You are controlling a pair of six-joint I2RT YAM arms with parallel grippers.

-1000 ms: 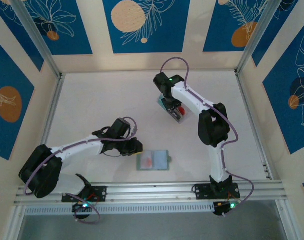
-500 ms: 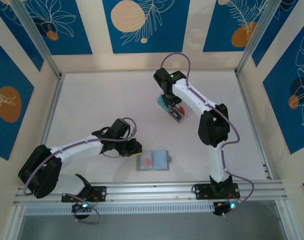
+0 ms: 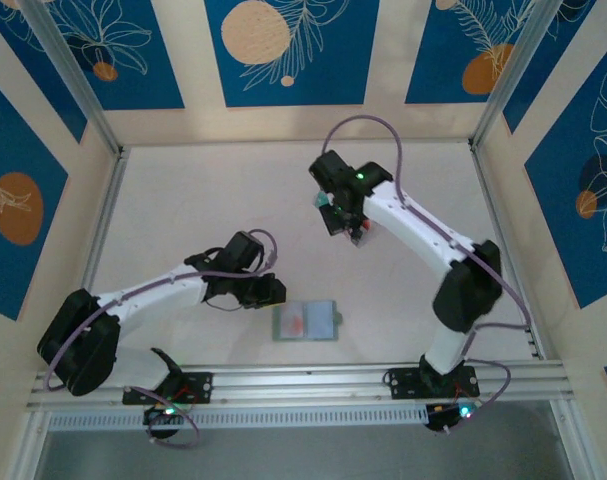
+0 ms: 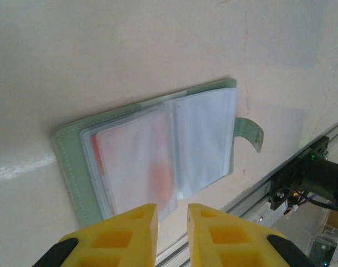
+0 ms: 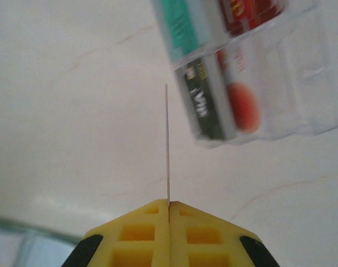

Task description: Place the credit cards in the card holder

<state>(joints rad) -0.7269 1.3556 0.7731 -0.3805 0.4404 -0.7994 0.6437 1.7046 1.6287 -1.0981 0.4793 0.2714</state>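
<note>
Pale table (image 3: 183,220), open sage card holder (image 3: 306,321)

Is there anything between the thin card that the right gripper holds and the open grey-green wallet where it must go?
Nothing visible. The right gripper is shut on the thin card, and bare white table lies between it and the open grey-green wallet. The left gripper is at the wallet's left edge, beside the path.

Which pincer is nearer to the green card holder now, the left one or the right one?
Left. The left pincer hovers just beside the open card holder. The right pincer is far back on the table, by the clear box, pinching a thin card.
</note>
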